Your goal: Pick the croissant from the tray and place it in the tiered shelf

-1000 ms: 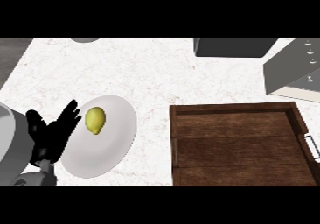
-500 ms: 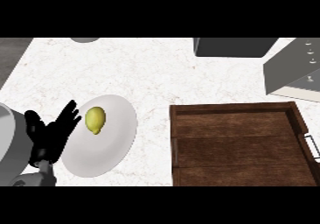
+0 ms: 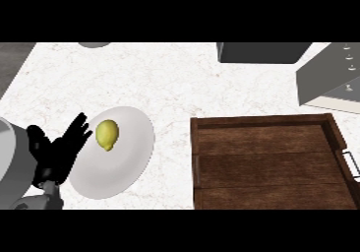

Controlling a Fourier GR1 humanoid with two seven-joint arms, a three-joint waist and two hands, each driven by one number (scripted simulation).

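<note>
1. Bench [image 3: 212, 83]: white marbled top, seen from steeply above.
2. Plate [image 3: 128, 165]: white, round, lying on the bench at the view's left.
3. Yellow-green item [image 3: 106, 135]: oval, lemon-like in shape and colour, lying on the upper left part of the plate. It does not look like a croissant.
4. Left hand [image 3: 58, 150]: black, at the plate's left rim, fingers straight and spread, pointing up and to the right. The fingertips overlap the plate's edge just beside the yellow-green item; contact with the item cannot be confirmed. The hand is released and grasps nothing.
5. Right hand: not visible.
6. Wooden tray [image 3: 270, 165]: dark brown with raised walls, on the bench to the right of the plate and apart from it. A metal handle [image 3: 350, 163] shows on its right side.
7. Dark grey box [image 3: 264, 51]: at the top edge.
8. Pale grey unit [image 3: 335, 76]: at the upper right corner.
</note>
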